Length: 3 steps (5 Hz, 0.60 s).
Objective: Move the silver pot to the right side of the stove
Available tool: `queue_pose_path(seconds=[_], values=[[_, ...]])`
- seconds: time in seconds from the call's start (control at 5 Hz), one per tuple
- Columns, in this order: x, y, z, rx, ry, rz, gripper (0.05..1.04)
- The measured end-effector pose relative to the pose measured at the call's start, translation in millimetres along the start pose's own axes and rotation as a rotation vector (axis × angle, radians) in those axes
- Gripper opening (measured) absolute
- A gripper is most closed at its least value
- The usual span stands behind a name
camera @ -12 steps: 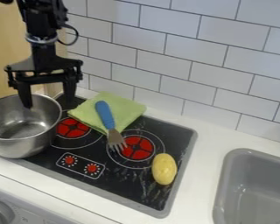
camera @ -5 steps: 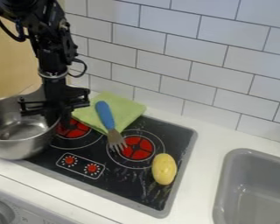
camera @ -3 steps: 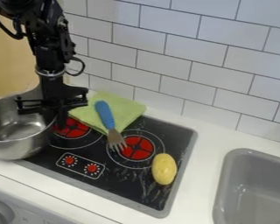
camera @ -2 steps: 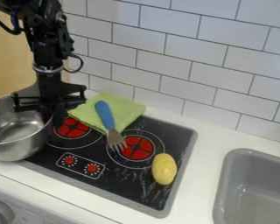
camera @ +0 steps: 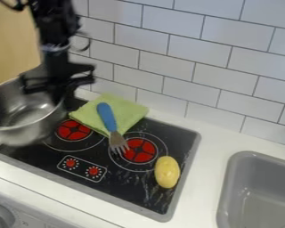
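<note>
My gripper [camera: 60, 99] is at the upper left, shut on the right-hand rim of the silver pot [camera: 23, 122]. The pot hangs a little above the left end of the black stove [camera: 124, 180], slightly tilted, and its left side is cut off by the view's edge. Part of the rim is hidden behind the gripper.
On the stove's back lies a green cloth [camera: 132, 110], with a blue-handled fork [camera: 107, 118] across it reaching towards the right burner. A yellow potato-like object [camera: 167, 172] lies at the stove's right. The grey sink [camera: 228, 178] is farther right; a tiled wall stands behind.
The gripper has closed on the pot's rim, and the pot has risen off the surface with it, uncovering the stove's left corner. The cloth, fork and yellow object have stayed put.
</note>
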<state>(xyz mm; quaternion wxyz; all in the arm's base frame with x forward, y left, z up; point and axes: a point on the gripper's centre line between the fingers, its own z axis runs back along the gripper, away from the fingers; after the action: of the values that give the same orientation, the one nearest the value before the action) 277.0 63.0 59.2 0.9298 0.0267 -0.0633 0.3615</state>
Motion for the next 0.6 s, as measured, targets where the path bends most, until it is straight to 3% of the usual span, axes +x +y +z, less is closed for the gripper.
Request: queue_pose_path(seconds=[0.4,0.6], values=[[-5,-77,29,-0.081,-0.059,-0.185,0.051],[-21,-103,26,-0.091,-0.044,-0.279,0.051]])
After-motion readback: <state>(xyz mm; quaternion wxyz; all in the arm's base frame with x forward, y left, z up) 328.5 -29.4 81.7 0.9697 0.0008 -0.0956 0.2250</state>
